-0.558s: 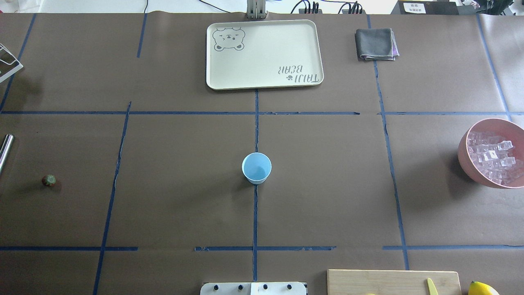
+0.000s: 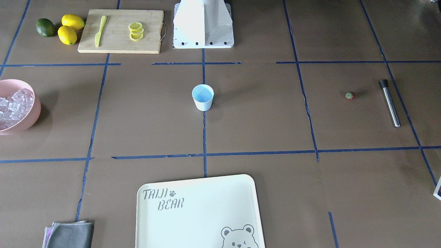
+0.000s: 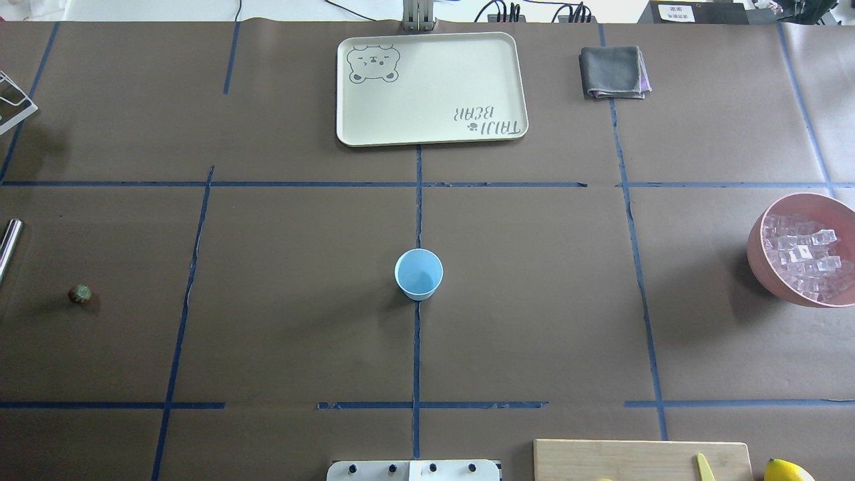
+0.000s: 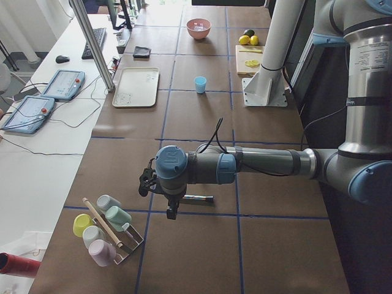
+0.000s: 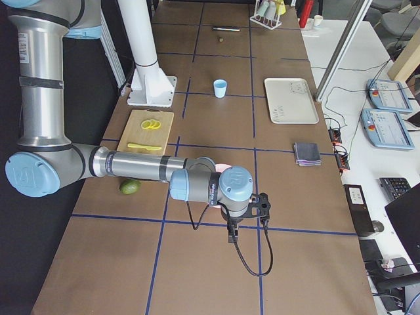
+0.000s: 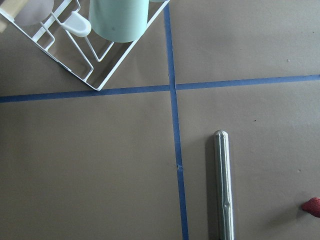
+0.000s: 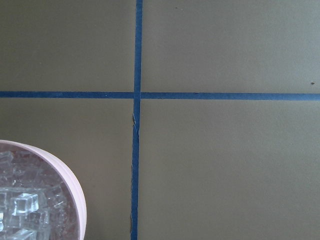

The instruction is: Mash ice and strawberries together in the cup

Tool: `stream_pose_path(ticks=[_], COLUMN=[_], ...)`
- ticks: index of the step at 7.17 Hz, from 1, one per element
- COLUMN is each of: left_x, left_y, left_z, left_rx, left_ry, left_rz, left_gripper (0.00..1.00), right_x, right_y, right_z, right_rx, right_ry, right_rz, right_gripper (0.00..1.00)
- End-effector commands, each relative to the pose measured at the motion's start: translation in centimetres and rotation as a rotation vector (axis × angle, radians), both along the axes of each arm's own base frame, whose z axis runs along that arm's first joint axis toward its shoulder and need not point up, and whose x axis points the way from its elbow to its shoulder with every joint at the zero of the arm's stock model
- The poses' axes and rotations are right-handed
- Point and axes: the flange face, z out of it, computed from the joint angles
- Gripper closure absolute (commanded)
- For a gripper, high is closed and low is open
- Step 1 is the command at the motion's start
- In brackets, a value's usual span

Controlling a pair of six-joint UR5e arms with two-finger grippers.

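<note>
Cup [image 3: 418, 273] stood upright at counter [image 3: 534, 300] centre, unchanged since earlier. Strawberry [image 3: 80, 293] lay well apart, near metal rod [image 2: 389, 103]. Ice [image 3: 801, 257] filled pink bowl [image 3: 755, 254]. Left gripper [image 4: 146, 184], right gripper [image 5: 264, 207]: jaws' opening could not be told.

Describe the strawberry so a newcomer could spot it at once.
From the light-blue cup at the table's centre, look far toward the robot's left, to the long metal rod with a black end. The strawberry lies just apart from it on the cup's side: tiny, red, green-capped, not long and silver.
</note>
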Motion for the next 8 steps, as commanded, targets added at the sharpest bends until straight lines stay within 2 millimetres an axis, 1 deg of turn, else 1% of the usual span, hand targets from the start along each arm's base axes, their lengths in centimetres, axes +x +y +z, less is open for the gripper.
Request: stream_pose_path(ticks=[1,5,7,8], left_x=[0.0,0.0,0.0,-0.1], left_y=[0.0,-0.1,-0.1,0.0], left_z=[0.0,-0.2,-0.7,-0.7], left_rx=[0.001,0.003,0.014,0.017], left_ry=[0.0,-0.002,-0.006,-0.006], left_rz=[0.0,0.0,0.0,-0.001], left_gripper=[0.0,0.0,0.0,0.0], right_x=[0.0,0.1,-0.7,-0.8], right_y=[0.0,-0.5,-1.2,-1.6], right_z=[0.0,-0.6,-1.3,-1.8], right_rx=[0.001,0.013,0.025,0.034], right_ry=[0.002,0.01,0.011,0.0], right_rz=[0.0,0.0,-0.018,-0.017], right_gripper=[0.0,0.0,0.0,0.0])
